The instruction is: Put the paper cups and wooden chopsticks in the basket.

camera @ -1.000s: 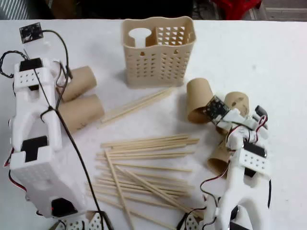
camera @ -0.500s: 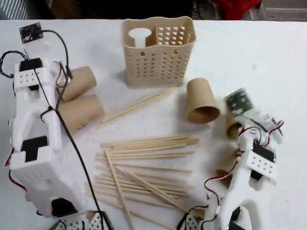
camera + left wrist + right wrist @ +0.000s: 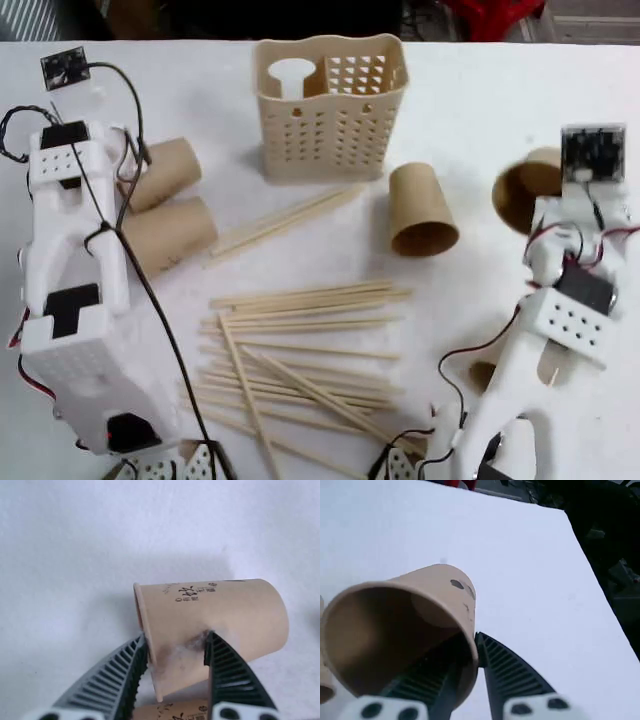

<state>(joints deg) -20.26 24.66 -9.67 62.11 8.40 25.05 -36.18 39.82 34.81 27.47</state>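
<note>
Thin and light, the paper cup (image 3: 405, 625) crushes easily; the right claw (image 3: 472, 647) pinches its stiffer rim, one finger inside, above the tabletop (image 3: 520, 555). The left claw (image 3: 175, 639) stands half-open over a second paper cup (image 3: 235, 610), which lies on its side.

White table (image 3: 500, 100), red object (image 3: 495, 12) beyond its far edge.
</note>
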